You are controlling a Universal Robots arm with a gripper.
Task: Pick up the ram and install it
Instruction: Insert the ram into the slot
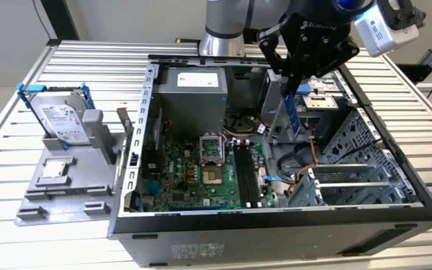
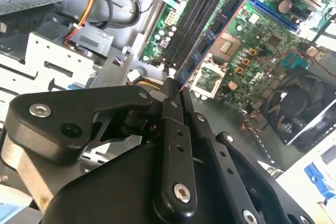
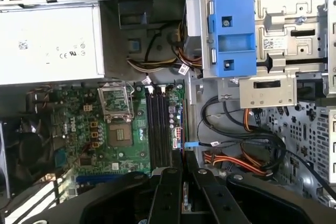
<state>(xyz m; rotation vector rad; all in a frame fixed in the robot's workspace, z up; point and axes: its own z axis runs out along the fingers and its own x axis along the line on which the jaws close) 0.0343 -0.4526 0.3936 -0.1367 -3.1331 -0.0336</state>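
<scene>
Above the open black and silver computer case (image 1: 276, 225), my black two-fingered pincer (image 1: 296, 79) is closed to a narrow gap on one end of the ram (image 1: 293, 112), a long, flat, dark blue circuit stick with a row of black chips. I have it clamped edge-on between both fingers. In the exterior view the stick hangs nearly upright from my fingertips. Its lower end dips into the case opening, near the bundle of orange and black cables (image 1: 306, 163) and beside the perforated silver drive cage (image 1: 366, 146).

In the second wrist view the ram (image 2: 216, 29) runs away from my pincer (image 2: 172, 92), showing a thin orange edge along one side. It lies roughly parallel to the long black plastic memory slots (image 2: 195, 14) and just beside them as seen from there, but it is clear of them and not seated. Those slots sit on the green motherboard (image 1: 175, 169), next to the square metal processor socket (image 1: 211, 163). A grey boxy power supply (image 1: 193, 84) fills the far end of the case.

Outside the case, at the exterior view's left, a silver hard drive in a blue bracket (image 1: 58, 115) leans on a grey plastic stand (image 1: 66, 191), well apart from me, on the slatted metal table (image 1: 88, 56).
</scene>
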